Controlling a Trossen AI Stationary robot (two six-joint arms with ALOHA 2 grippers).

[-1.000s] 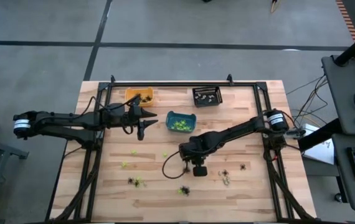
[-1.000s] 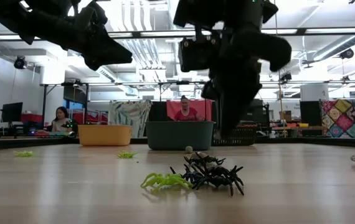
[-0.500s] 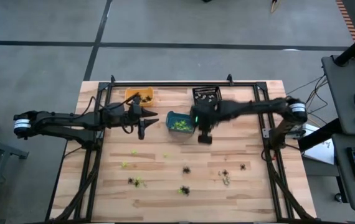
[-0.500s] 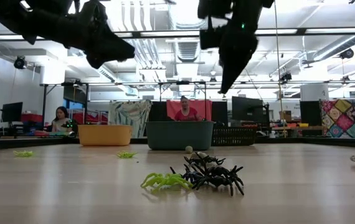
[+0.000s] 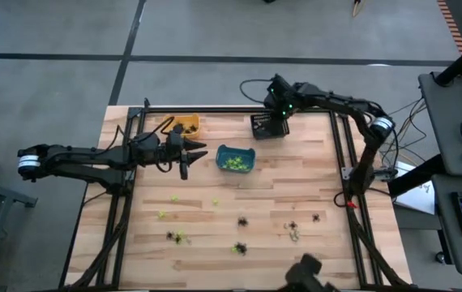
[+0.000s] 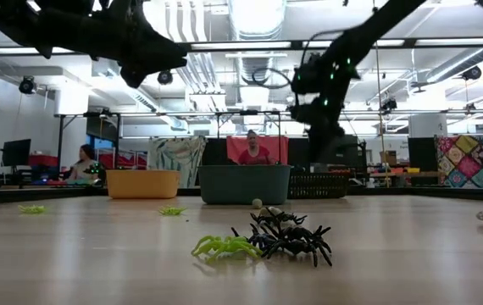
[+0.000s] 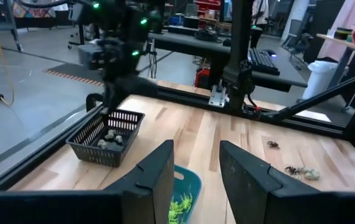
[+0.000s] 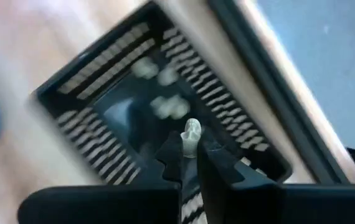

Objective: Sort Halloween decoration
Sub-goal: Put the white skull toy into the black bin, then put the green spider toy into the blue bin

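The Halloween decoration lies scattered on the near half of the wooden table: green trinkets (image 5: 162, 214), black ones (image 5: 242, 221) and a pale one (image 5: 295, 236). My right gripper (image 8: 190, 149) hangs over the black bin (image 5: 269, 125) at the far edge, shut on a small pale grey-white trinket (image 8: 192, 129). More pale pieces (image 8: 168, 107) lie inside that bin. My left gripper (image 7: 196, 180) hovers open with nothing between its fingers, near the orange bin (image 5: 181, 125), pointing toward the teal bin (image 5: 236, 159). My right gripper pinches the lower part of the pale trinket (image 8: 190, 144) between its two fingertips (image 8: 171, 155). The fingers slant down from above. The trinket's upper end sticks out past the tips, clear of the black bin below.
The teal bin holds green trinkets (image 7: 179, 205). A green and a black trinket cluster (image 6: 288, 237) sits close to the near edge. A black metal frame (image 5: 344, 162) runs along the table's sides and far edge. People sit in the room behind the table (image 6: 250, 148).
My right gripper has swung from the middle of the table toward the far edge, passing the teal bin, and now hangs over the black bin. It has risen a little and turned on the way, staying shut.
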